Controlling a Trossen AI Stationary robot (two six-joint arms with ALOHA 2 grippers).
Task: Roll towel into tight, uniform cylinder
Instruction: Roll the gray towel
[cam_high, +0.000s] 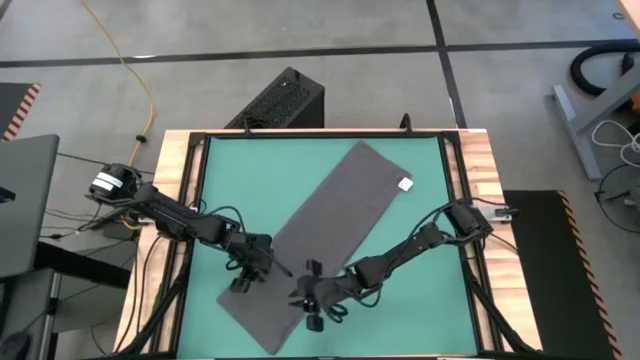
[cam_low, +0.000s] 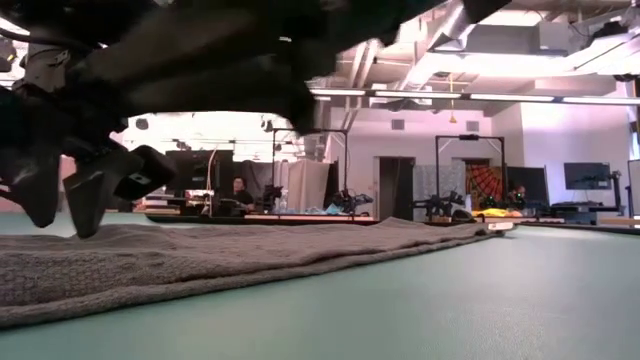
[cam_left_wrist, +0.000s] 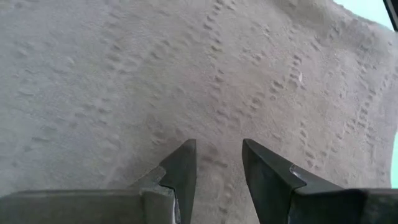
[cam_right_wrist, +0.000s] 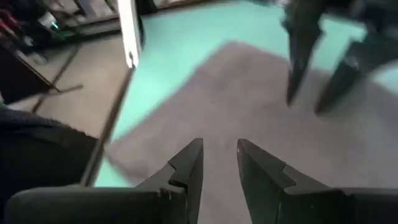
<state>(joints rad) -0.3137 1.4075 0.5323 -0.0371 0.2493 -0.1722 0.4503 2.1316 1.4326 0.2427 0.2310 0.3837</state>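
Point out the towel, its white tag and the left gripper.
towel (cam_high: 335, 205): high view, middle of the flat cloth.
tag (cam_high: 405, 184): high view, white label at the towel's far corner.
left gripper (cam_left_wrist: 219, 163): left wrist view, gap between its open fingertips above the towel.

Two dark jointed arms, black cables, tapered dark fingers (cam_left_wrist: 180, 168)
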